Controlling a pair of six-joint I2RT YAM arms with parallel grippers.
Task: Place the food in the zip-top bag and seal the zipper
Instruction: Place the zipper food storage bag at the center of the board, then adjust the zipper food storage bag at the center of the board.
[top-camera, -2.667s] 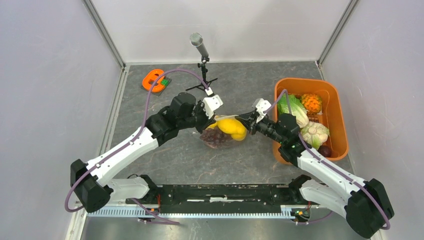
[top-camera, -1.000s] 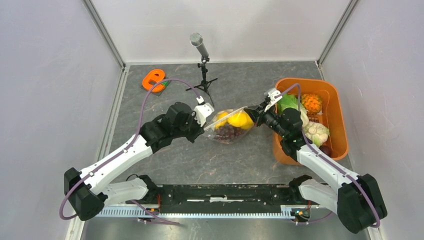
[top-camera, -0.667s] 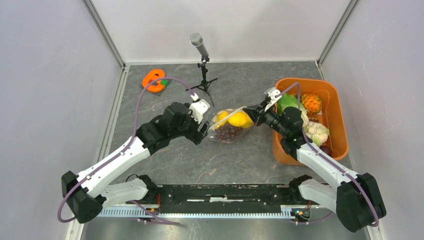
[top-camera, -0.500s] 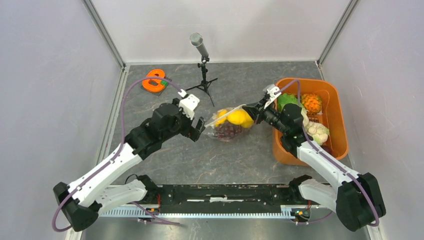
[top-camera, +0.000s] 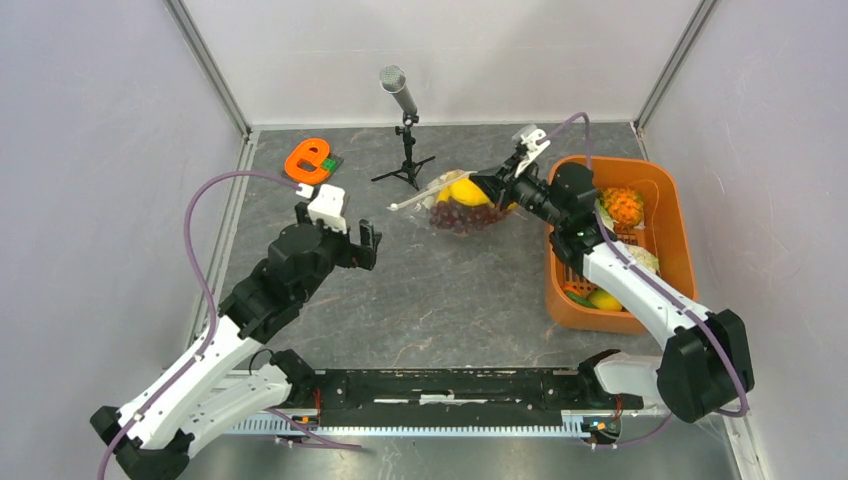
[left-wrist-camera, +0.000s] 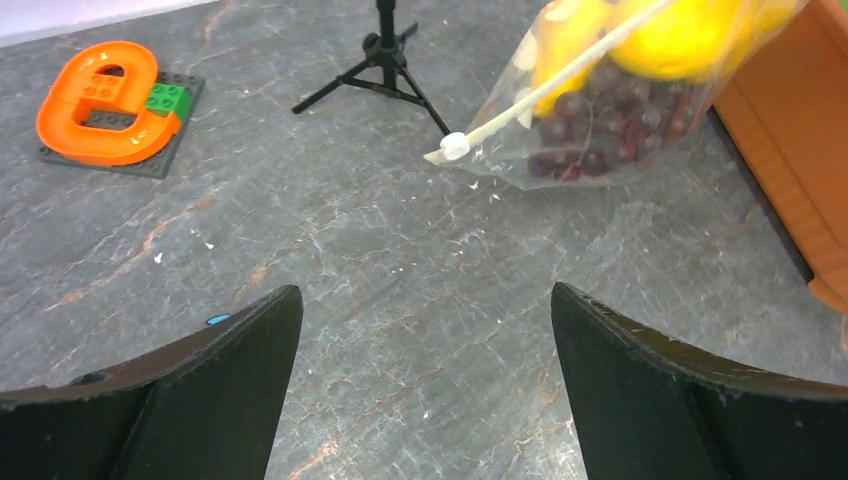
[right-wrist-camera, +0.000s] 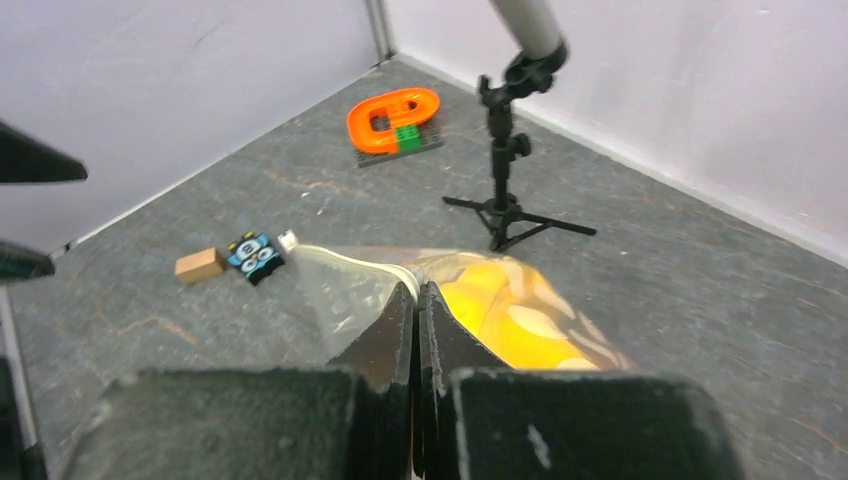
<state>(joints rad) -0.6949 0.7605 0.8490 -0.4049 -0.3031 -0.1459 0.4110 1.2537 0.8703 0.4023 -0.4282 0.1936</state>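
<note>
The zip-top bag (top-camera: 458, 208) is clear and holds food: yellow pieces (top-camera: 463, 190) and a dark purple grape bunch (top-camera: 455, 215). My right gripper (top-camera: 487, 186) is shut on its zipper (top-camera: 430, 193), a whitish strip at the mouth. In the right wrist view the shut fingertips (right-wrist-camera: 416, 287) pinch the zipper (right-wrist-camera: 340, 262) beside the yellow food (right-wrist-camera: 510, 305). My left gripper (top-camera: 365, 243) stands open and apart from the bag, over bare table. In the left wrist view the left gripper (left-wrist-camera: 425, 290) is wide open, with the bag (left-wrist-camera: 610, 110) and zipper slider (left-wrist-camera: 455, 147) beyond it.
An orange tub (top-camera: 690, 290) at the right holds more toy food, including a pineapple (top-camera: 623, 205). A microphone on a tripod (top-camera: 405, 160) stands at the back. An orange toy block (top-camera: 310, 160) lies at the back left. Two small pieces (right-wrist-camera: 255, 253) lie on the table.
My left gripper let go of the bag's zipper end, opened wide and drew back to the left. My right gripper carried the bag toward the back of the table.
</note>
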